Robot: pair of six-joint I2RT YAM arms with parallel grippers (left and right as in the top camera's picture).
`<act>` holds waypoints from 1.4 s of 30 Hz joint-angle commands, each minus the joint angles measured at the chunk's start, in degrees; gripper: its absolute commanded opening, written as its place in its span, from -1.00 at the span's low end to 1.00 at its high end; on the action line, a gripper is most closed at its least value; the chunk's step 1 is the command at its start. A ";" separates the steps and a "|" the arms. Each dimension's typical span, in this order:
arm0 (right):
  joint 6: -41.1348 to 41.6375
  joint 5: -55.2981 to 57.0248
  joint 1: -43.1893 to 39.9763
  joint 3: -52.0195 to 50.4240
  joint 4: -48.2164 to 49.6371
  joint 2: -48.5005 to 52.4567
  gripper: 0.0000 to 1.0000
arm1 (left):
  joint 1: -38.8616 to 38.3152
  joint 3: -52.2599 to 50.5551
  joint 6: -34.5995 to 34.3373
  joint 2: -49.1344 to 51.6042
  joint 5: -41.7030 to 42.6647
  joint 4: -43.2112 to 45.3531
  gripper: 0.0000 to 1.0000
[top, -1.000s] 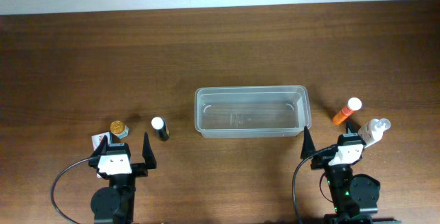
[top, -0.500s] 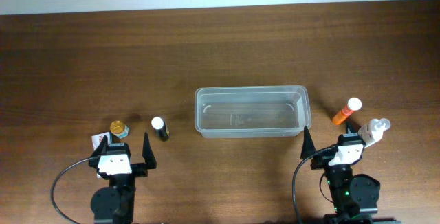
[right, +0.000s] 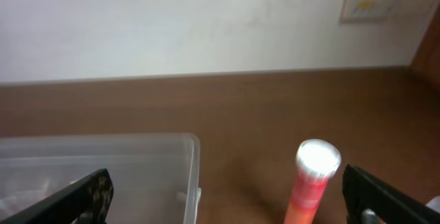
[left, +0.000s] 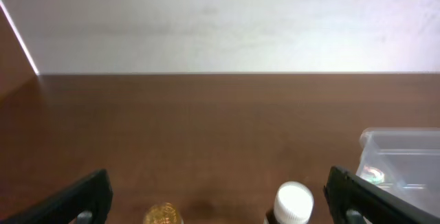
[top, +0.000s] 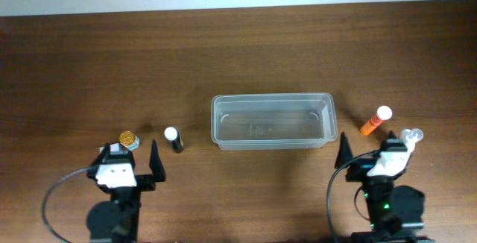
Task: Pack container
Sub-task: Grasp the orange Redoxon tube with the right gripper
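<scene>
You have the container (top: 273, 121) upright at the middle of the table (top: 89, 64), ahead of both arms and touched by neither. Your left gripper (left: 218, 183) is spread wide with nothing held; a gold-capped jar (top: 128, 137) and a white-capped black bottle (top: 174, 139) stand just ahead of it, left of the container. Your right gripper (right: 225, 183) is equally wide and holds nothing, with an orange tube (top: 376, 121) and a clear bottle (top: 409, 136) right of the container.

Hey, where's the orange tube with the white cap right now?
In the overhead view the orange tube sits on the right side, just right of the container, with a small clear bottle just to its right.
</scene>
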 commanded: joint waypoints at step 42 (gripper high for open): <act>1.09 -5.38 -16.41 76.06 -55.78 101.46 0.37 | 7.45 50.23 -0.55 56.39 9.18 -37.81 0.99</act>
